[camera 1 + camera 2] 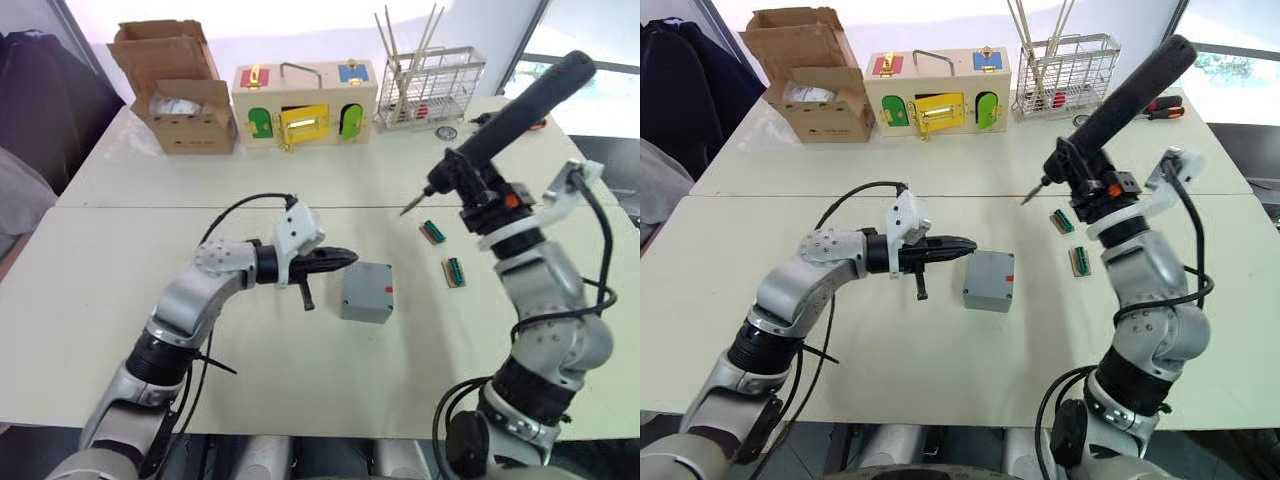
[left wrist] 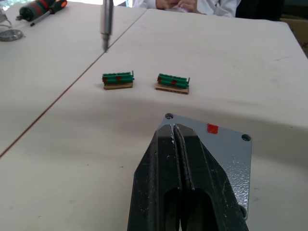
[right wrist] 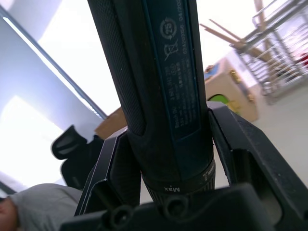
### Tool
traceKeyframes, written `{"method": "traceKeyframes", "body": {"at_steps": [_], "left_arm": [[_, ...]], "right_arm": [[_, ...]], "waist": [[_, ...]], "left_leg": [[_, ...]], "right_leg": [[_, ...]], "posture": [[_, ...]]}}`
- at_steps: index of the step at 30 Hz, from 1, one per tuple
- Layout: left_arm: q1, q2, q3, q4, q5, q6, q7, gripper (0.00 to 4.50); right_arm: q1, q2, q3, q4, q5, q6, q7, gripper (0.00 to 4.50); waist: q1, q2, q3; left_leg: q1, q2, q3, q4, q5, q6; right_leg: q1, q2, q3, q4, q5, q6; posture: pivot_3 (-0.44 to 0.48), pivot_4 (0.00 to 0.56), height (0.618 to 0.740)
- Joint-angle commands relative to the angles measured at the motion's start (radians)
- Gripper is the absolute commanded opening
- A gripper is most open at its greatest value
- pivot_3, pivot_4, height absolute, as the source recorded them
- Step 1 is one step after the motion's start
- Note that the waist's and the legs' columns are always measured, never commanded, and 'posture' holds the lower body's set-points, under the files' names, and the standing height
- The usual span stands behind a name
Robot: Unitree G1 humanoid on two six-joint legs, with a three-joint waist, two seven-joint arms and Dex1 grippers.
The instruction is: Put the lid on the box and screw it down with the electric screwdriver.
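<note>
The grey box (image 1: 364,303) stands in the middle of the table. The flat grey lid (image 2: 226,144), with corner screw holes and a small red mark, lies on top of it. My left gripper (image 1: 347,259) is shut and empty, its tips just left of the box and a little above the lid's far left corner. My right gripper (image 1: 480,192) is shut on the black electric screwdriver (image 1: 525,105). It holds the tool tilted in the air to the right of the box, with the metal bit (image 1: 408,209) pointing down and left, clear of the lid.
Two green terminal blocks (image 1: 433,232) (image 1: 454,272) lie right of the box. At the back are a cardboard carton (image 1: 180,90), a wooden box with coloured doors (image 1: 305,100), a wire rack (image 1: 430,90) and a hand screwdriver (image 1: 1160,110). A person's hands (image 2: 178,5) rest beyond the table.
</note>
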Motion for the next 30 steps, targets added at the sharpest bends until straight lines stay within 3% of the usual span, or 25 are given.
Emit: {"method": "traceKeyframes", "body": {"at_steps": [1, 7, 14, 30], "left_arm": [[-0.002, -0.011, -0.005, -0.047, -0.018, 0.024, 0.003, 0.00], [0.018, 0.017, -0.059, -0.042, 0.021, 0.030, -0.024, 0.00], [0.023, 0.035, -0.127, 0.005, 0.091, -0.005, -0.040, 0.00], [0.022, 0.014, -0.106, 0.008, 0.088, 0.002, -0.046, 0.00]], "right_arm": [[0.074, -0.087, 0.102, -0.112, -0.003, -0.085, 0.058, 1.86], [0.205, -0.179, 0.153, -0.120, 0.039, -0.123, 0.096, 1.86], [0.239, -0.235, 0.192, -0.130, 0.073, -0.127, 0.084, 1.86], [0.265, -0.281, 0.263, -0.094, 0.081, -0.167, 0.073, 1.86]], "waist": [[0.000, 0.000, 0.000], [-0.018, 0.000, 0.000], [-0.016, 0.000, 0.000], [-0.015, -0.001, 0.000]], "left_leg": [[0.000, 0.001, -0.001, -0.001, 0.000, 0.000], [0.005, 0.001, 0.001, -0.002, 0.000, 0.000], [0.006, 0.003, 0.001, -0.003, 0.000, 0.001], [0.006, 0.003, 0.000, -0.002, 0.000, 0.001]], "right_leg": [[0.000, 0.001, -0.001, 0.000, 0.000, 0.000], [0.004, 0.001, 0.000, -0.001, 0.000, 0.000], [0.004, 0.003, 0.000, -0.002, 0.000, 0.000], [0.005, 0.003, 0.000, -0.002, 0.000, 0.000]], "posture": [[0.000, 0.150, 0.730], [0.000, 0.150, 0.730], [0.000, 0.150, 0.730], [0.000, 0.150, 0.730]]}}
